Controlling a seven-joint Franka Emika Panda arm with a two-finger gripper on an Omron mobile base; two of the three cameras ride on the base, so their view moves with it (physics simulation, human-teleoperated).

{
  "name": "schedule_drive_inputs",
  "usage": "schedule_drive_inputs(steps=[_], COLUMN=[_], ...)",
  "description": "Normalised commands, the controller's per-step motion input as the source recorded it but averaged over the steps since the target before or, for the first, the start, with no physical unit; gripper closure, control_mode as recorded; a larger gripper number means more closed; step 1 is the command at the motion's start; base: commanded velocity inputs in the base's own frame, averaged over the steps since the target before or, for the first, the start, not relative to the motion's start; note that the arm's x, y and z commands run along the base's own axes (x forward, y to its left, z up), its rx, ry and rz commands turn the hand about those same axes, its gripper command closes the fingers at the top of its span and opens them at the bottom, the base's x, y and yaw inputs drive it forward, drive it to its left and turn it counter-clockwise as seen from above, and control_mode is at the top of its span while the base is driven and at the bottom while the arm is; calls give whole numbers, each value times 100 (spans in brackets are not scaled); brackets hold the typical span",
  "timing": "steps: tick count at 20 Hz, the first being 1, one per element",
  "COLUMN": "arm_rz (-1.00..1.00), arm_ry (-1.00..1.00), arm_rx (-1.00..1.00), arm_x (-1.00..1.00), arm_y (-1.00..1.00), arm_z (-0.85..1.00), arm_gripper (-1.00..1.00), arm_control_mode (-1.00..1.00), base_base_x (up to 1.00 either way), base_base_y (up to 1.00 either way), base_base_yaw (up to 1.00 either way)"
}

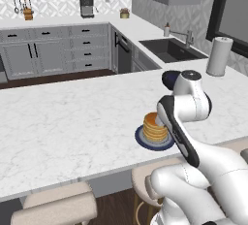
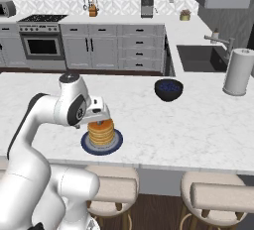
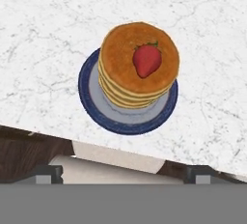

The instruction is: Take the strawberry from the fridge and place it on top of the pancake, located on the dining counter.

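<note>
Your gripper (image 2: 101,121) hangs above and to the near side of the pancake (image 3: 137,63), jaws spread wide, holding nothing. The strawberry (image 3: 147,60) lies on top of the stack, a bit off-centre, tip pointing toward the counter's (image 3: 43,35) near edge. The stack sits on a blue plate (image 3: 94,107) near that edge. Looks like placing's done; your next move is prob. straight up and away.
</note>
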Motion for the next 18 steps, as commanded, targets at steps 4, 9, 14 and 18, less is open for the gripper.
schedule_drive_inputs(steps=[4,9,14,18], arm_rz=[0,0,0,0], arm_ry=[-6,-5,-5,-4], arm_rx=[0,0,0,0], arm_x=[-8,-7,-8,-4], arm_y=[0,0,0,0], arm_z=[0,0,0,0], arm_gripper=[-100,-100,-100,-100], arm_control_mode=[-100,-100,-100,-100], base_base_x=[0,0,0,0], base_base_y=[0,0,0,0], base_base_yaw=[0,0,0,0])
